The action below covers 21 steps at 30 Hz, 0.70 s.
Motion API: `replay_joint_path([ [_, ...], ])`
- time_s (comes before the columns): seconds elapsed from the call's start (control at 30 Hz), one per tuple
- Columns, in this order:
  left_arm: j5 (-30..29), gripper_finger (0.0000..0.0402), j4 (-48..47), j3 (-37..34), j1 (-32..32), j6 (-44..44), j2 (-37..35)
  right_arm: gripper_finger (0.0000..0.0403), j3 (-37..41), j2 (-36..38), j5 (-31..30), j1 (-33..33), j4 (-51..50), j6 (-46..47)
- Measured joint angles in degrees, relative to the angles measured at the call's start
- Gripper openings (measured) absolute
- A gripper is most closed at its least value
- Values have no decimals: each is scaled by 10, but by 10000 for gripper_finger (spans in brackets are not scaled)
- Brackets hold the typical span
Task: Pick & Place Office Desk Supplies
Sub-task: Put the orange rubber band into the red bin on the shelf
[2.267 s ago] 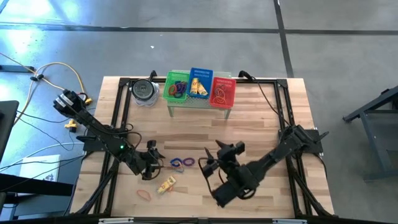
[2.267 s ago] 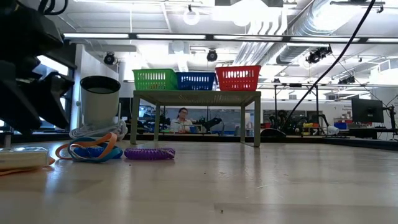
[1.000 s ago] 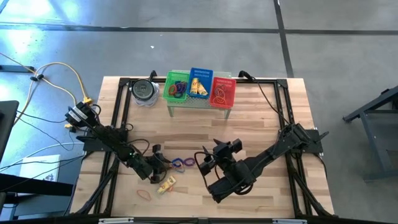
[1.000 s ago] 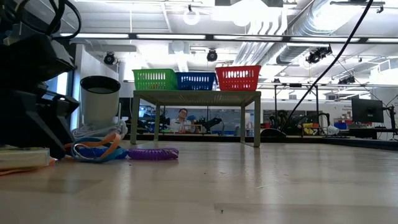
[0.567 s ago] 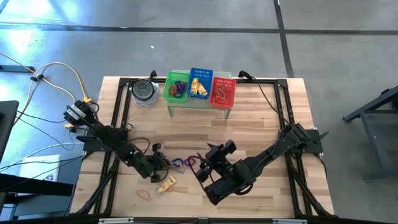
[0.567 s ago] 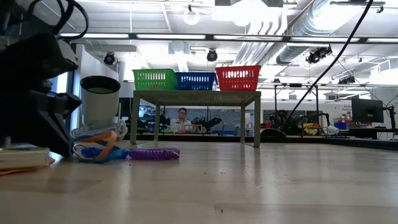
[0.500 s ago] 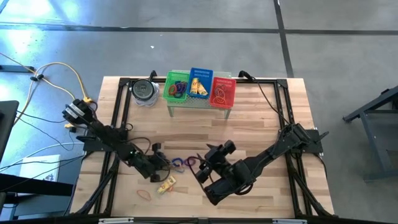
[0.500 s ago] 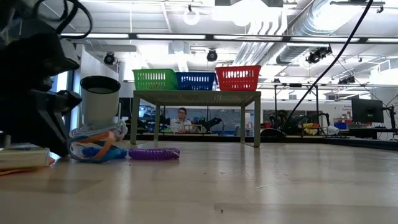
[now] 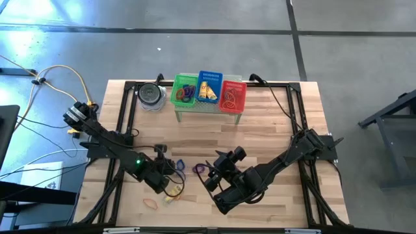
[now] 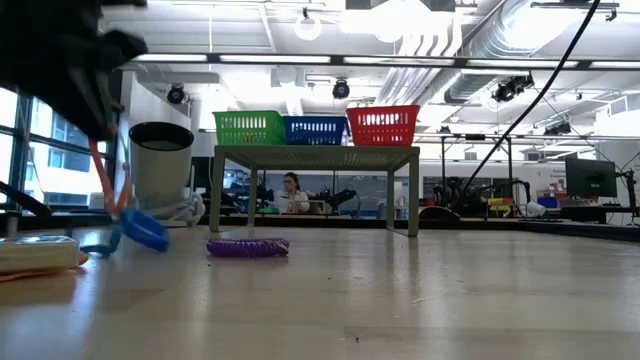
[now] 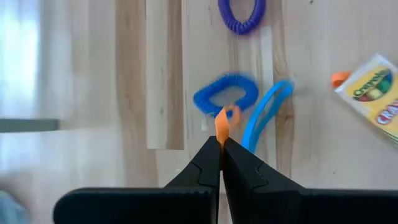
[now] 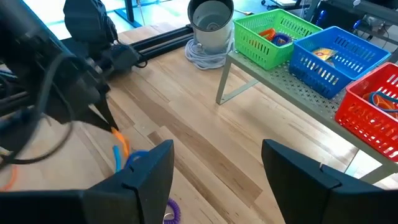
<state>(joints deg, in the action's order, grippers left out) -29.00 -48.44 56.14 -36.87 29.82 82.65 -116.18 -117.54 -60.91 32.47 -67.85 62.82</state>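
Your left tool is clenched on an orange band loop, a blue coil loop just beyond its tips, while your right tool stands released.

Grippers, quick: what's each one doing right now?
Left end effector: closed on an orange band, with blue loops dangling from it.
Right end effector: open, empty.

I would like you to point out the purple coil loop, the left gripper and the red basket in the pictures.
purple coil loop (image 10: 247,246): low view, middle of the coil lying on the table.
left gripper (image 11: 221,144): left wrist view, between the shut fingertips pinching an orange band.
red basket (image 12: 370,113): right wrist view, its mesh side wall.
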Motion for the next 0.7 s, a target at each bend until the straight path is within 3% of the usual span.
replay_joint_path([
  [0.4,-66,1,-51,109,-16,-58,0,231,1,-17,34,-1,-8,-8],
  [0.7,-136,1,-38,168,-22,-29,-1,231,2,-68,70,-3,85,-155],
])
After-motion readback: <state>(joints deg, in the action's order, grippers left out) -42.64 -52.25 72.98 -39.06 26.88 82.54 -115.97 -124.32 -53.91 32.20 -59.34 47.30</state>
